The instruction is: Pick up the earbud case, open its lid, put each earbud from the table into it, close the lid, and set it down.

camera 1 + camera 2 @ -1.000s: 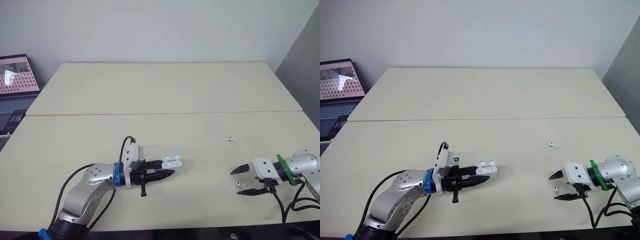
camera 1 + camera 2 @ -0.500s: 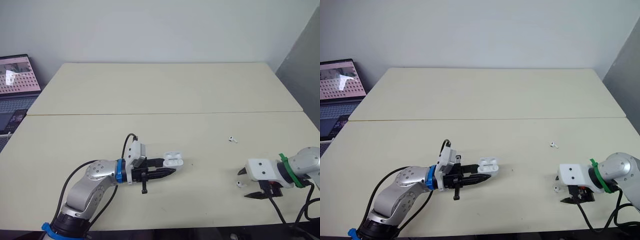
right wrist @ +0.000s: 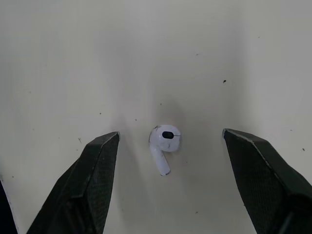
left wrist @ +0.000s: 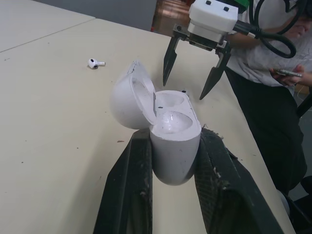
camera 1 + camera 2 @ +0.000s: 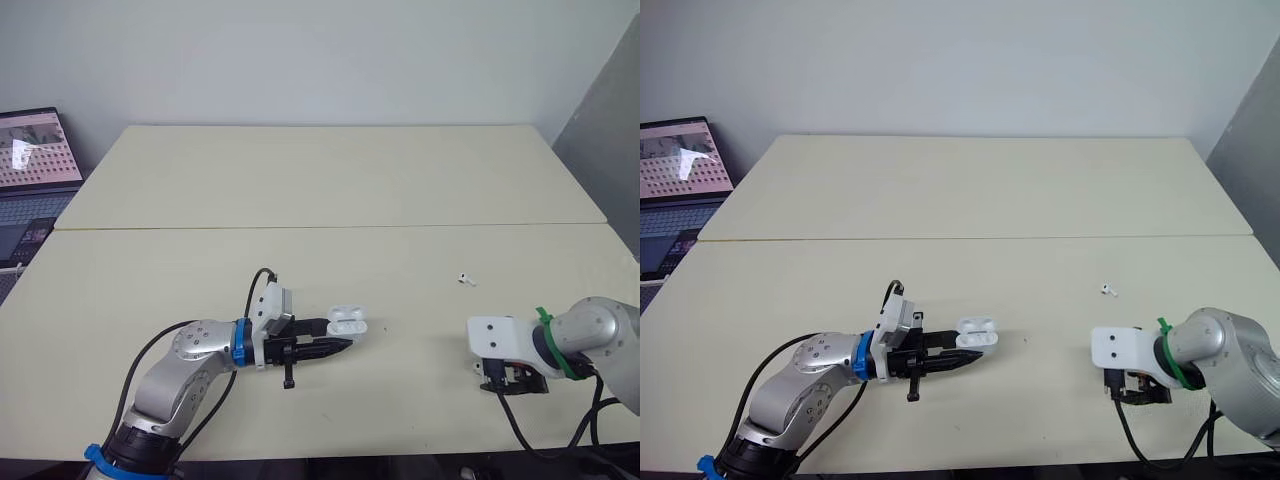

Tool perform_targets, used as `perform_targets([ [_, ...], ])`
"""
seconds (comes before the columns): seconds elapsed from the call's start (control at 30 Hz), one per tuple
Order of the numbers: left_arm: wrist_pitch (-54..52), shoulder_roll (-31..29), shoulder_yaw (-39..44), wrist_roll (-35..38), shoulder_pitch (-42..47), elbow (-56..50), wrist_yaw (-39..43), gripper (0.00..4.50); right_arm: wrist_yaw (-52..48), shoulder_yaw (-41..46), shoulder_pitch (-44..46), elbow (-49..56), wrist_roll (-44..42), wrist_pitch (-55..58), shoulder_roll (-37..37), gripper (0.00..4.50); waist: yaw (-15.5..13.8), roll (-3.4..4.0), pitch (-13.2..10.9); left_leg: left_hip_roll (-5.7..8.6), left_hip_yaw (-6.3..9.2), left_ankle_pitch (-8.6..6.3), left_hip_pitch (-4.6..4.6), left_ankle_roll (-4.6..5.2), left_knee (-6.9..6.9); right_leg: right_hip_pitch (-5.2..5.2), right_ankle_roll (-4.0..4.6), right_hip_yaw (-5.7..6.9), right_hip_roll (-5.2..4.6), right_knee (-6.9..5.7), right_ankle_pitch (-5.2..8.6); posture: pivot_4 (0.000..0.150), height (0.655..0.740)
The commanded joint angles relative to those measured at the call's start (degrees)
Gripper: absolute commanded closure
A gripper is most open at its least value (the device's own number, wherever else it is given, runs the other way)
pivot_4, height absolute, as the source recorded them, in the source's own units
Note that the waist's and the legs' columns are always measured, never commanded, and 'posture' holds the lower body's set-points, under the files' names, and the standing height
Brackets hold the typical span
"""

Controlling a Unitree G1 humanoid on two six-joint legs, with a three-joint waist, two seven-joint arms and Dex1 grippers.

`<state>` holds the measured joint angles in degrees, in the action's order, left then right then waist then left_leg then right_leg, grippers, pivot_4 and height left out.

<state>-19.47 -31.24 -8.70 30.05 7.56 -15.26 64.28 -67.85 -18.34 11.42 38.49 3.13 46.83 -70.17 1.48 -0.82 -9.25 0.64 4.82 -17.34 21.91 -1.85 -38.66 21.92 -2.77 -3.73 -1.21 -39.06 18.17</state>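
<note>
The white earbud case (image 4: 170,131) has its lid open and is clamped between the fingers of my left gripper (image 5: 340,335), just above the table's near middle. One white earbud (image 5: 463,279) lies loose on the table to the right. The second earbud (image 3: 165,144) lies flat on the table straight below my right gripper (image 3: 170,132). That gripper is open and points down, with one finger on each side of the earbud and neither touching it. The left wrist view shows the right gripper (image 4: 184,90) beyond the case.
A laptop (image 5: 30,160) with a lit screen sits off the table's far left. A person holding a phone (image 4: 287,73) sits by the table's near edge. A seam (image 5: 330,227) runs across the cream table.
My right gripper has swung from pointing down at a slant to pointing almost straight down over the near earbud, shifting slightly left. The left gripper with the case has barely moved.
</note>
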Motion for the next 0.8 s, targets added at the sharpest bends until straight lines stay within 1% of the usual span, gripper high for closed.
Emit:
perform_targets([
  [0.03,0.5,0.0,-0.1,-0.1,0.6,-0.9,0.2,3.72,0.1,-1.1,1.3,0.9,1.4,0.3,-1.1,0.97,0.0,0.0,0.0,0.0,0.0,0.0,0.0,0.0,0.0,0.0,0.0,0.01,0.0,0.0,0.0,0.15,0.74],
  [0.3,0.0,0.0,-0.1,0.2,-0.1,-1.2,-0.1,3.72,0.9,-2.3,1.4,0.4,2.0,1.4,-1.0,0.97,0.0,0.0,0.0,0.0,0.01,0.0,0.0,0.0,0.0,0.0,0.0,0.02,0.0,0.0,0.0,0.15,0.74],
  [0.4,-0.2,-0.2,-0.1,0.3,-0.5,-1.5,0.2,3.72,0.9,-2.2,1.0,0.9,1.8,1.7,-1.0,1.52,0.0,0.0,0.0,0.0,0.01,0.0,0.0,0.0,-0.01,0.0,0.0,0.02,0.0,0.0,0.0,0.15,0.74],
  [0.63,0.6,-0.1,-0.6,-0.8,0.1,-0.5,0.5,3.72,1.1,-2.1,1.1,1.3,1.6,1.9,-0.7,4.06,0.0,0.0,0.0,0.0,0.0,0.0,-0.01,0.0,-0.04,0.0,0.03,0.03,0.0,-0.01,-0.02,0.15,0.74],
  [0.8,0.7,0.6,-1.3,-2.1,0.4,-0.5,-0.3,3.72,1.8,-0.6,0.9,1.2,1.3,1.8,-0.8,4.11,0.0,0.0,0.0,0.0,0.0,0.0,0.0,0.0,-0.04,0.0,0.03,0.05,0.0,-0.01,-0.02,0.15,0.74],
])
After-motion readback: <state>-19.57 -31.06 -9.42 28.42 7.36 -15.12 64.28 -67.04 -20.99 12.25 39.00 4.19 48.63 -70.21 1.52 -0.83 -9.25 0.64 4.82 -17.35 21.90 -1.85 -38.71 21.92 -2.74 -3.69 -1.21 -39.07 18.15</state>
